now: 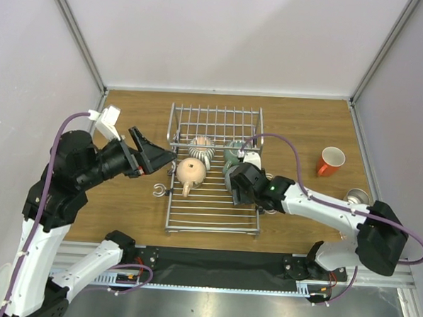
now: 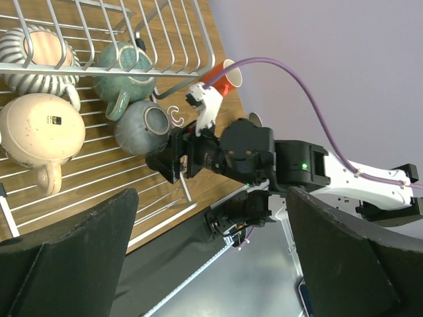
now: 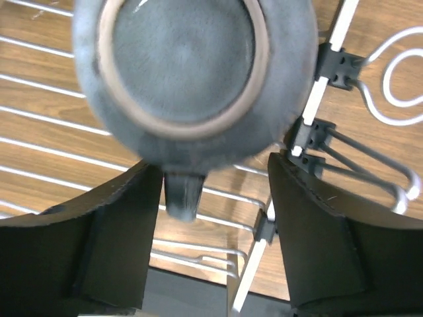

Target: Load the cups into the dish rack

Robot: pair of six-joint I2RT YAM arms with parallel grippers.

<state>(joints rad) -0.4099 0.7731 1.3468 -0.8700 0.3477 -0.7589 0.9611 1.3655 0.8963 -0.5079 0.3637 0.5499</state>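
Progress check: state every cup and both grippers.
Grey-green cup: upside down in dish rack.
Beige cup: upside down in rack.
Ribbed cup: tilted in rack.
Teal-green cup: in rack.
Red-orange cup: upright on table.
Metal cup: on table.
Left gripper: open, empty.
Right gripper: open around grey-green cup's handle.

Robotics lab test cell
Plain white panels (image 1: 232, 39) and aluminium posts (image 1: 77, 34) boxed in a bare wooden table (image 1: 306, 117).

In large silver wire dish rack (image 1: 217, 120): ribbed silver-grey cup (image 1: 201, 149) far left, teal-green glazed cup (image 1: 234, 151) far right, beige ceramic mug (image 1: 191, 171) near left, grey-green ceramic cup (image 2: 140, 127) near right. On wooden table (image 1: 123, 218), right of rack: red-orange mug (image 1: 331, 162), shiny metal cup (image 1: 356, 197) nearer, further right.
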